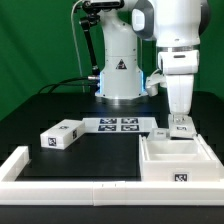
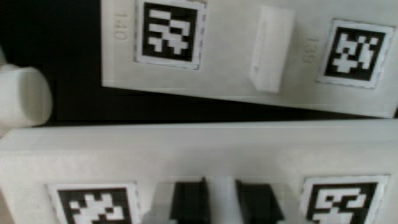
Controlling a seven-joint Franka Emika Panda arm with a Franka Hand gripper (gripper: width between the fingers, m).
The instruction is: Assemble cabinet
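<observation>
In the exterior view the open white cabinet box [image 1: 152, 160] lies at the exterior view's right, with a tag on its front. My gripper [image 1: 180, 121] points straight down at a small tagged white panel [image 1: 183, 131] at the box's far edge. In the wrist view my gripper [image 2: 217, 200] has its two dark fingers [image 2: 187, 200] close together with a thin white ridge of that tagged panel [image 2: 107, 160] between them. A second tagged white panel [image 2: 267, 60] lies just beyond it. A loose tagged white block [image 1: 60, 134] sits on the exterior view's left.
The marker board [image 1: 118, 125] lies flat in the middle, in front of the robot's base [image 1: 118, 75]. A long low white border rail [image 1: 60, 172] runs along the table's front and left. A rounded white piece [image 2: 18, 95] shows in the wrist view.
</observation>
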